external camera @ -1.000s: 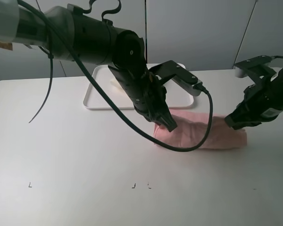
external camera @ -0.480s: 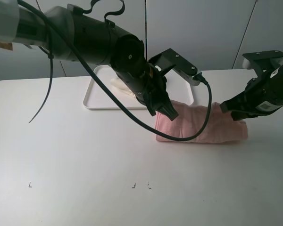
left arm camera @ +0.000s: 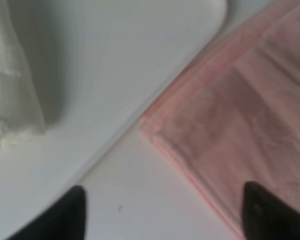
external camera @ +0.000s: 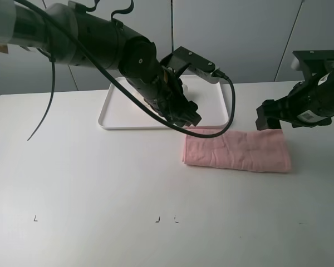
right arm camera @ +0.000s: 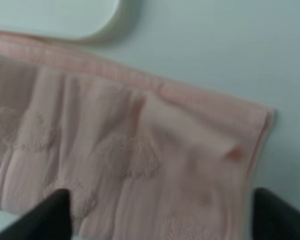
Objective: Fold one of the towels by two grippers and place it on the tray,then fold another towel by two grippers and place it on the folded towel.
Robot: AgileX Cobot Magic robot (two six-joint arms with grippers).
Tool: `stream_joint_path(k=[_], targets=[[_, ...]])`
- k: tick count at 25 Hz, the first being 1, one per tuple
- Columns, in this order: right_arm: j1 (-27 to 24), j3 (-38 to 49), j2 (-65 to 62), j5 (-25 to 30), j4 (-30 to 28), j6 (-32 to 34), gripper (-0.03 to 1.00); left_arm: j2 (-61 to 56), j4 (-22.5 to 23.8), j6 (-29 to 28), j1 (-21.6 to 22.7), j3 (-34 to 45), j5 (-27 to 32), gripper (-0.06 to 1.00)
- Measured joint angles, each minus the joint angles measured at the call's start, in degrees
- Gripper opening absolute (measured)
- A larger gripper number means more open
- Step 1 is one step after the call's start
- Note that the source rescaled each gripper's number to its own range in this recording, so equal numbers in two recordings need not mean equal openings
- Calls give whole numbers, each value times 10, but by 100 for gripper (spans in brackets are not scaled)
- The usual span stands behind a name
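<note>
My left tool point(left arm camera: 160, 215) and right tool point(right arm camera: 160, 214) gape wide above the pink towel's point(external camera: 236, 151) ends; the tray point(external camera: 114, 114) holds the cream towel point(left arm camera: 10, 75).

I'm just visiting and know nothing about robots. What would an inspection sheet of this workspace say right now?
Surface: white table, with a few small dark marks near the front edge.
Job's things: pink towel folded into a strip, flat on the table beside the white tray; cream towel lies in the tray.
Clutter: nothing seen.
Grippers: left gripper and right gripper both open, above the pink towel's ends, holding nothing.
Cables: black cable hangs in a loop beside the left gripper.
Surroundings: grey wall panels behind.
</note>
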Motion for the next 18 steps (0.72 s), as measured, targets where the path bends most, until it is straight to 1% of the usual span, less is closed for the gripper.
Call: stream_joint_path(k=[2,4,6,8,9,11,12,13,15,18], targets=[[0,0,0,-5,0,8,99,0,1,-5,4,0,0,98],[-1,-1,0,-5,0,31,100,0,1,-15,4,0,5,99],[-12,-5,3,8,0,59,100,1,1,-34,4,-5,33,99],[-39,-18,20,50,0,74,100,11,-9,-49,7,-32,84,99],[-52,-29,31,84,-1,76,100,22,-14,-52,10,-53,115,99],[-80,-50,59,151,-1,69,100,48,-22,-58,17,-97,169,99],[-87,-58,71,171,-1,61,100,63,-27,-59,19,-119,198,99],[-92,-63,76,186,-2,55,100,76,-30,-61,22,-135,222,99],[-94,-66,82,194,-2,45,100,89,-44,-61,22,-161,249,99],[-97,-72,83,195,-2,39,100,90,-68,-61,22,-177,254,99]])
